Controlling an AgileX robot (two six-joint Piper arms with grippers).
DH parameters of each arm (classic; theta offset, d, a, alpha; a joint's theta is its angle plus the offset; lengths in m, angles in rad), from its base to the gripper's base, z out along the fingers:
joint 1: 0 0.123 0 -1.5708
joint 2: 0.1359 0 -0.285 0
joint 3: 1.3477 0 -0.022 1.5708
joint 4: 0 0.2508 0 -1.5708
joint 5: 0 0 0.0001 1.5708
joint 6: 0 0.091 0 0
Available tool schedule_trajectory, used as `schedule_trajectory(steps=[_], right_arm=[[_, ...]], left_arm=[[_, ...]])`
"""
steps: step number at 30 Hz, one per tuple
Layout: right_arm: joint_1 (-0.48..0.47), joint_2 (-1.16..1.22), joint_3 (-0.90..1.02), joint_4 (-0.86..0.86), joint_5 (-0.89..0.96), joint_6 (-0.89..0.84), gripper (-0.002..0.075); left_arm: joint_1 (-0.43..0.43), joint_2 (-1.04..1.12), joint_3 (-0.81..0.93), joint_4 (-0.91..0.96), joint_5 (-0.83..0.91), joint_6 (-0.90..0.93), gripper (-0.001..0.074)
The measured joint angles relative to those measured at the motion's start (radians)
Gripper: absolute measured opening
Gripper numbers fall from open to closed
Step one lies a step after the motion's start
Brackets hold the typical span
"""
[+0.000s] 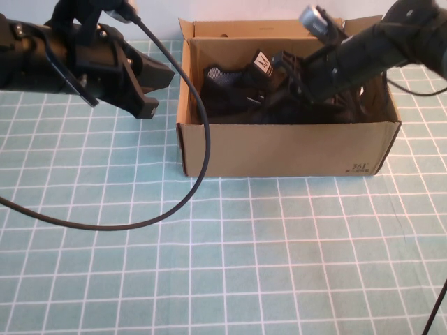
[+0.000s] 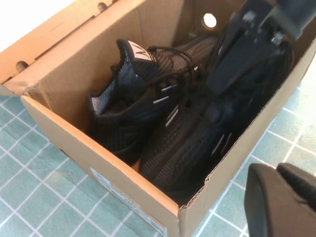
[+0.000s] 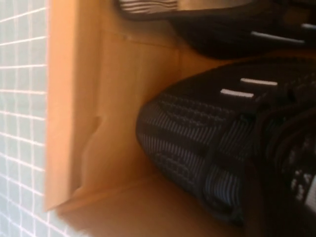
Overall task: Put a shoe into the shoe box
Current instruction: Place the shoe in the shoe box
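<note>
The brown cardboard shoe box (image 1: 279, 150) stands at the table's middle back, flaps upright. Two black knit sneakers lie side by side in it. The far shoe (image 1: 234, 80) shows its white tongue tag, also in the left wrist view (image 2: 133, 94). The near shoe (image 2: 187, 143) lies along the front wall and fills the right wrist view (image 3: 207, 133). My right gripper (image 1: 279, 91) is down inside the box on the near shoe (image 2: 215, 106). My left gripper (image 1: 157, 87) hangs shut and empty above the table just left of the box (image 2: 279, 197).
The table is covered by a green mat with a white grid (image 1: 230, 265). A black cable (image 1: 174, 209) loops from the left arm over the mat in front of the box's left corner. Another cable (image 1: 436, 310) shows at the right edge.
</note>
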Motion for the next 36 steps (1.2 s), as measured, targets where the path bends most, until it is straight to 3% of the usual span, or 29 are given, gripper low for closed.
schedule_trajectory(steps=[10,17,20,36], right_arm=[[0.000,0.039,0.000,-0.050,-0.026,0.031,0.0017],[0.000,0.039,-0.006,-0.134,-0.026,0.105,0.0276],[0.000,0.039,-0.007,-0.186,-0.026,0.157,0.0335],[0.000,-0.033,-0.007,-0.399,0.015,0.258,0.0359]], left_arm=[[0.000,0.000,0.000,0.000,0.000,0.004,0.0001],[0.000,0.000,0.000,0.000,0.000,0.004,0.0000],[0.000,0.000,0.000,0.000,0.000,0.004,0.0000],[0.000,0.000,0.000,0.001,0.002,0.004,0.0000]])
